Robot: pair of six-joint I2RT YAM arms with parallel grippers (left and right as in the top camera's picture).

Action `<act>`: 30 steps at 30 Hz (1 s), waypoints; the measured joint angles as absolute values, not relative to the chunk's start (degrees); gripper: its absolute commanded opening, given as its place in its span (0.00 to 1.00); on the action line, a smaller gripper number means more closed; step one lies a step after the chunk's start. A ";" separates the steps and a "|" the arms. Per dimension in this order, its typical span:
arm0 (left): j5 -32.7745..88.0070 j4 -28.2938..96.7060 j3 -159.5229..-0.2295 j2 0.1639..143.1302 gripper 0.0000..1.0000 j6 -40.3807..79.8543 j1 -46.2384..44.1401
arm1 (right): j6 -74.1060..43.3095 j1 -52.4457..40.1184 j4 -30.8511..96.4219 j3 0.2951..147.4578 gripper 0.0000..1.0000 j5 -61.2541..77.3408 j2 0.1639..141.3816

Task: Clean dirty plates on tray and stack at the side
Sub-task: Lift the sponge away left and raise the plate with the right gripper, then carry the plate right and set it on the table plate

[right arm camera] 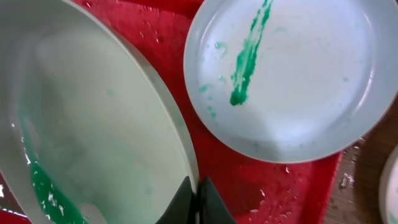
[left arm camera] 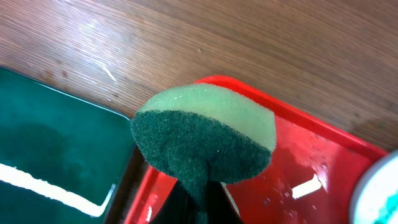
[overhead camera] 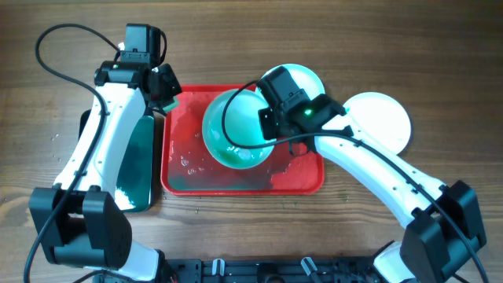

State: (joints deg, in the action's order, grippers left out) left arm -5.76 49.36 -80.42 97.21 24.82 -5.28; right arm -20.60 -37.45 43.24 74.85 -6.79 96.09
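Left end effector (left arm camera: pixel 200 198) is clamped on the sponge (left arm camera: pixel 205 140). Right end effector (right arm camera: pixel 198 200) pinches the tilted plate (right arm camera: pixel 93 143) at its rim; the streaked plate (right arm camera: pixel 292 81) lies ahead on the tray (right arm camera: pixel 261 186).

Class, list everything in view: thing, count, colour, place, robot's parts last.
table: one, brown wood
red tray: one, red, wet, table centre
black tray: one, holds dark green liquid, left of red tray
mint plate: one, mint, green-smeared, held tilted over red tray
streaked plate: one, pale, green streak, flat at red tray's far-right corner
white plate: one, white, on table right of red tray
sponge: one, green, at red tray's far-left corner
left gripper: one, black, shut on sponge
right gripper: one, black, shut on mint plate's rim
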 measured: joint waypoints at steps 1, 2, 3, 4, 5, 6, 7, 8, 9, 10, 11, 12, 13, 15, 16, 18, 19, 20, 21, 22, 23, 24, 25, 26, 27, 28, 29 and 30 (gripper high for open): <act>-4.38 49.43 -80.42 97.21 0.04 24.84 -5.28 | -20.34 -37.95 43.97 74.85 0.04 -7.84 95.96; -3.57 49.45 -80.42 97.21 0.04 24.84 -5.28 | -19.84 -38.57 44.73 74.85 0.04 -9.02 95.88; -2.74 49.50 -80.42 97.21 0.04 24.84 -5.28 | -19.51 -39.00 45.32 74.85 0.04 -9.78 95.81; -2.35 49.50 -80.42 97.21 0.04 24.82 -5.28 | -19.16 -39.66 45.82 74.85 0.04 -10.83 95.79; -1.98 49.50 -80.42 97.21 0.04 24.84 -5.28 | -19.11 -40.58 45.93 74.85 0.04 -12.10 95.77; -1.76 49.52 -80.42 97.21 0.04 24.84 -5.28 | -19.05 -41.54 46.04 74.85 0.04 -13.39 95.77; -1.54 49.52 -80.42 97.21 0.04 24.84 -5.28 | -18.92 -42.94 46.28 74.85 0.04 -15.44 95.77; -1.54 49.52 -80.42 97.21 0.04 24.84 -5.28 | -18.92 -44.40 47.22 75.11 0.04 -18.41 95.74; -1.54 49.52 -80.42 97.21 0.04 24.84 -5.28 | -18.72 -45.69 47.92 75.55 0.04 -21.06 95.74; -1.54 49.52 -80.42 97.21 0.04 24.84 -5.28 | -18.70 -47.13 48.51 76.14 0.04 -24.51 95.66; -1.54 49.54 -80.42 97.21 0.04 24.84 -5.28 | -18.65 -48.47 48.80 76.71 0.04 -27.53 95.44; -1.54 49.74 -80.42 97.21 0.04 24.84 -5.28 | -18.50 -49.52 48.86 77.10 0.04 -31.09 95.26; -1.54 49.98 -80.42 97.21 0.04 24.84 -5.28 | -18.48 -50.37 48.82 77.23 0.04 -34.24 95.13; -1.54 50.57 -80.42 97.21 0.04 24.84 -5.28 | -18.46 -52.34 48.60 77.30 0.04 -40.86 95.09; -1.54 50.63 -80.42 97.21 0.04 24.84 -5.28 | -18.33 -53.19 48.45 77.32 0.04 -42.78 95.07; -1.54 50.63 -80.42 97.21 0.04 24.84 -5.28 | -18.24 -55.46 47.75 77.32 0.04 -48.86 95.07; -1.54 50.63 -80.42 97.21 0.04 24.84 -5.28 | -18.17 -56.66 47.53 77.32 0.04 -52.10 95.04; -1.54 50.63 -80.42 97.21 0.04 24.84 -5.28 | -18.09 -58.17 47.37 77.32 0.04 -56.12 95.02; -1.54 50.63 -80.42 97.21 0.04 24.84 -5.28 | -18.06 -59.27 47.22 77.32 0.04 -58.85 95.02; -1.54 50.63 -80.42 97.21 0.04 24.84 -5.28 | -18.06 -60.36 46.98 77.32 0.04 -61.47 95.02; -1.54 50.61 -80.42 97.21 0.04 24.84 -5.28 | -18.02 -62.02 46.26 77.32 0.04 -65.21 95.02; -1.54 50.63 -80.42 97.21 0.04 24.84 -5.28 | -17.93 -63.42 45.80 77.36 0.04 -68.12 95.02; -1.54 50.63 -80.42 97.21 0.04 24.84 -5.28 | -17.89 -65.10 44.86 77.41 0.04 -71.99 95.02; -1.56 50.63 -80.42 97.21 0.04 24.84 -5.28 | -17.87 -66.00 44.31 77.41 0.05 -74.24 95.00; -1.56 50.63 -80.42 97.21 0.04 24.84 -5.28 | -17.85 -67.00 43.75 77.41 0.04 -76.66 95.00; -1.56 50.63 -80.42 97.21 0.04 24.84 -5.28 | -17.87 -67.99 43.42 77.41 0.04 -79.48 95.00; -1.54 50.61 -80.42 97.21 0.04 24.84 -5.28 | -17.80 -68.51 43.40 77.41 0.04 -81.19 95.00; -1.56 50.63 -80.42 97.21 0.04 24.82 -5.28 | -17.65 -68.60 43.38 77.41 0.04 -81.91 95.00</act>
